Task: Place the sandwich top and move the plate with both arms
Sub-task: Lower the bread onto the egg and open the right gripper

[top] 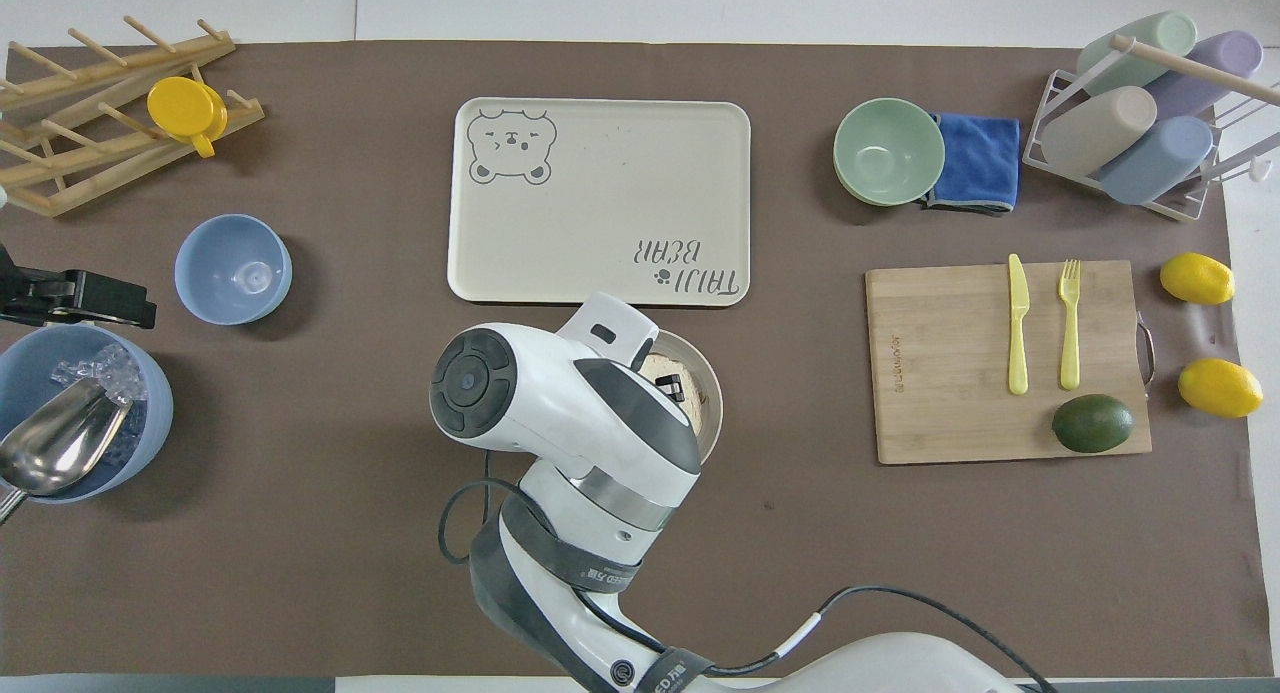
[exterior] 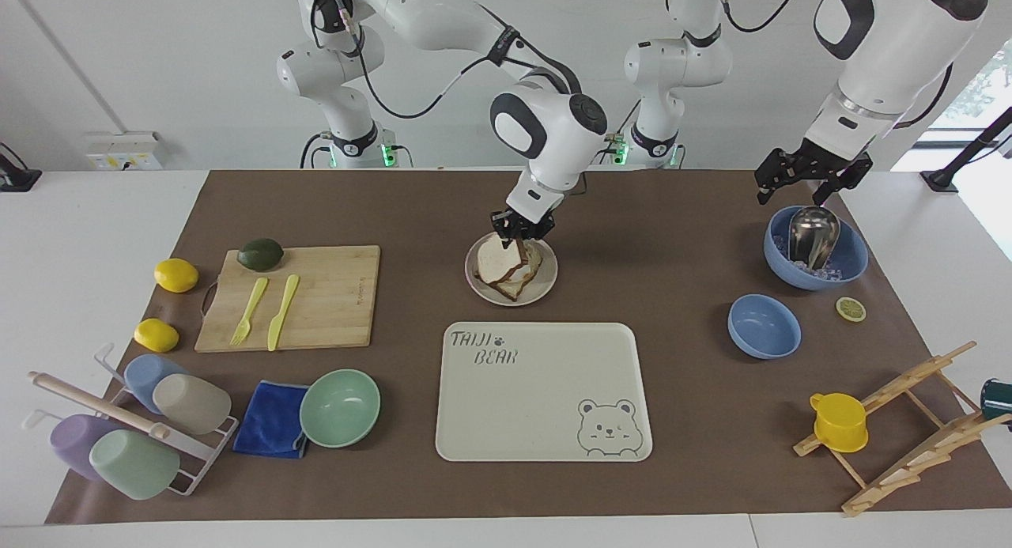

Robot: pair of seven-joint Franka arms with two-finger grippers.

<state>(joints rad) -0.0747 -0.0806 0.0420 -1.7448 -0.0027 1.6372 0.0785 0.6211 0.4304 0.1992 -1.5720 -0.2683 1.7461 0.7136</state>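
A: Start at the jaws. What is the right gripper [exterior: 519,230] doing?

B: Its jaws are pressed together on the upper edge of the sandwich top [exterior: 496,260], which leans tilted over the plate [exterior: 545,282], its lower edge down on the food there. From overhead the arm's white wrist covers most of it; only a bit of bread [top: 662,368] and the plate's rim [top: 712,398] peek out.

A: What else is on the plate?

B: A toast slice under the leaning one, brown crust showing toward the tray. The plate itself sits mid-table, just nearer the robots than the cream bear tray [exterior: 544,390], which has nothing on it.

A: And the left gripper [exterior: 806,176]?

B: Jaws spread wide, holding nothing, hanging over the big blue bowl [exterior: 850,265] at the left arm's end of the table. That arm waits.

A: What's in that bowl?

B: Ice cubes and a metal scoop [exterior: 812,233] standing in them. The small blue bowl [exterior: 763,326] beside it, farther from the robots, looks empty, with a lime slice [exterior: 851,308] on the mat near it.

A: Other containers?

B: A green bowl [exterior: 340,408], empty, touching a folded blue cloth [exterior: 270,418]. Four tumblers lie in a wire rack [exterior: 198,461] at the right arm's end, and a yellow cup [exterior: 839,422] hangs on the wooden rack [exterior: 917,437].
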